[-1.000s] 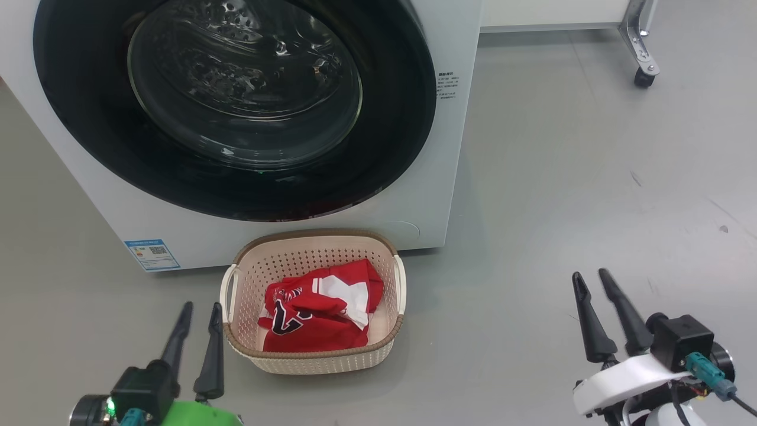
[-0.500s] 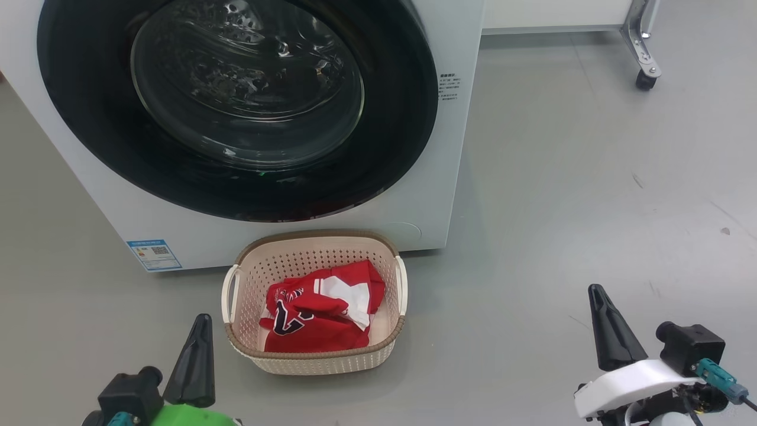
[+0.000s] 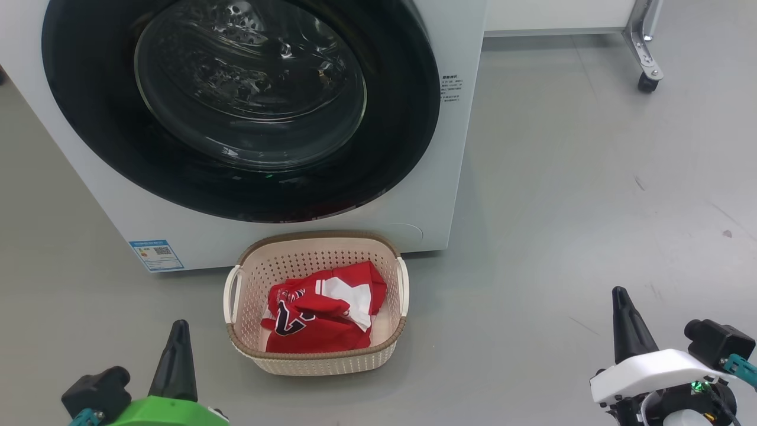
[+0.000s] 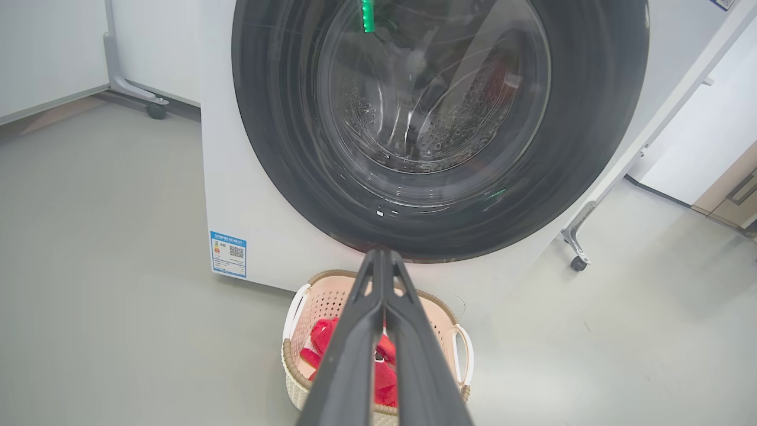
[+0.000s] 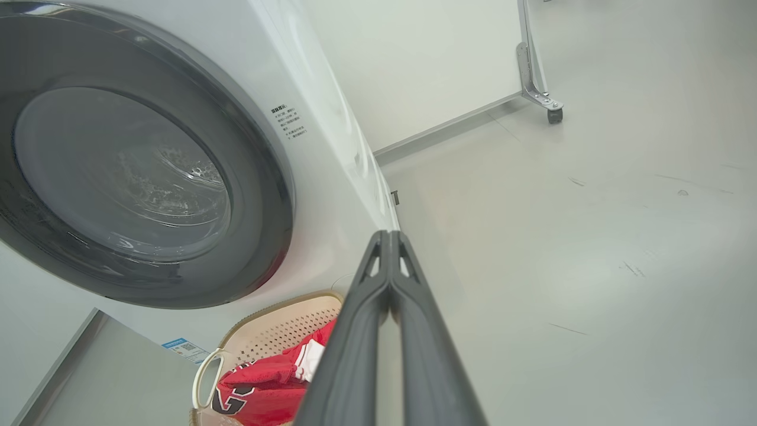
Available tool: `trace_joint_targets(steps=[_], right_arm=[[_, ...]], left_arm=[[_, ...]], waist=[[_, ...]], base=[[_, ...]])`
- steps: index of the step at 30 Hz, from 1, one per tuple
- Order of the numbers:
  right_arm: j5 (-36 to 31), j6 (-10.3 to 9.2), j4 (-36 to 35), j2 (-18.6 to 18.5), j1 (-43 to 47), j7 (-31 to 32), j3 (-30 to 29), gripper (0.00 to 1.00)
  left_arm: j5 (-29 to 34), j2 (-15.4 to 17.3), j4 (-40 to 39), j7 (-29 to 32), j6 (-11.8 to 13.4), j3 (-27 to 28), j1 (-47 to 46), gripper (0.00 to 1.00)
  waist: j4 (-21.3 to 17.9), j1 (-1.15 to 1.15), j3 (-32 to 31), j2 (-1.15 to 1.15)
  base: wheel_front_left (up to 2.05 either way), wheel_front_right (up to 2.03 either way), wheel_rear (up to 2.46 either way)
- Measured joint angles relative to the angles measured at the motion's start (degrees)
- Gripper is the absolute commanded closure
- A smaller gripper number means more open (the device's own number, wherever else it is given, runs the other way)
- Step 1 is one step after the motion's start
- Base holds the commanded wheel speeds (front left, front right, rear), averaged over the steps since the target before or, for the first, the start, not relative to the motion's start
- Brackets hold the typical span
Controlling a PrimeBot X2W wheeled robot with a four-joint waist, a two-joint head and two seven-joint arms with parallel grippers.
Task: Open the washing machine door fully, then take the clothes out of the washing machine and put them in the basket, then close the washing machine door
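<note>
The white washing machine point(image 3: 414, 195) stands ahead with its round black door point(image 3: 242, 106) shut flush against the front. On the floor before it sits the cream basket point(image 3: 316, 361), and the red clothes point(image 3: 322, 310) lie crumpled inside. My left gripper point(image 3: 177, 331) is shut and empty at the lower left, just left of the basket. My right gripper point(image 3: 621, 299) is shut and empty at the lower right, well clear of the basket. In the left wrist view the closed fingers point(image 4: 378, 307) point over the basket point(image 4: 458, 355) toward the door point(image 4: 437, 118).
A blue label sticker point(image 3: 156, 254) marks the machine's lower left corner. A metal leg with a caster point(image 3: 648, 83) stands at the back right. Bare grey floor point(image 3: 562, 207) stretches to the right of the machine.
Both grippers went from open to shut and drew back toward the bottom edge. The basket, clothes and door have not moved.
</note>
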Motion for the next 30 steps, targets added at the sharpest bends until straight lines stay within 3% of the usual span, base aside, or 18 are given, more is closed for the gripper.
trace_joint_targets(steps=[30], right_arm=[[21.57, 2.53, 2.38, 1.2, -2.16, 5.83, -5.95, 1.0]], left_arm=[[-22.5, 0.04, 3.23, 5.58, -3.03, 4.19, -2.09, 1.0]], waist=[[0.57, 0.0, -0.53, 0.0]], base=[[0.0, 0.0, 0.0]])
